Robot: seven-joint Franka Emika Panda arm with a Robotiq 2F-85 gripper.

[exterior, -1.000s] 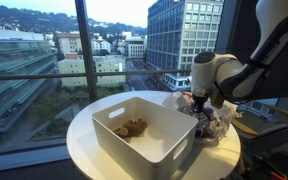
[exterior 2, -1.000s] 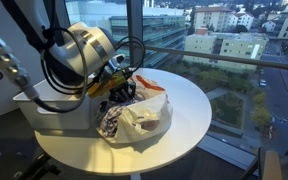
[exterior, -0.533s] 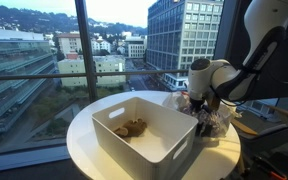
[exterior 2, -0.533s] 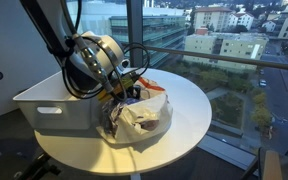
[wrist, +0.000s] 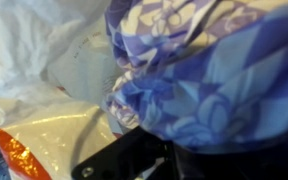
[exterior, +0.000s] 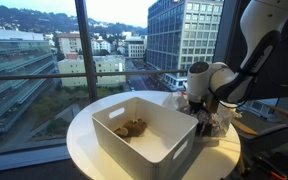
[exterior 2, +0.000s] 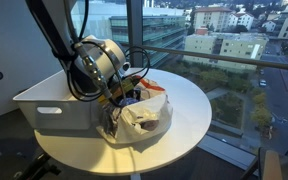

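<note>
My gripper [wrist: 169, 150] is down in a crumpled white plastic bag [exterior 2: 144, 118] on the round table, right beside a white bin [exterior: 174, 150]. A soft blue-and-purple patterned item [wrist: 204, 70] fills most of the wrist view and lies pressed against the dark jaws, which stand shut on its lower edge. White plastic with an orange patch [wrist: 24, 150] lies to the left of it. In both exterior views the bag hides the fingers. The purple pattern also shows at the bag [exterior: 216, 122] under the gripper [exterior: 198, 100].
A small brown object [exterior: 132, 127] lies in the white bin. The bin and bag take up much of the round white table [exterior 2: 199, 110], whose edge drops off close by. Large windows stand right behind the table.
The wrist has shifted a little sideways over the bag, mostly in the first half second. The grip on the patterned item looks the same.
</note>
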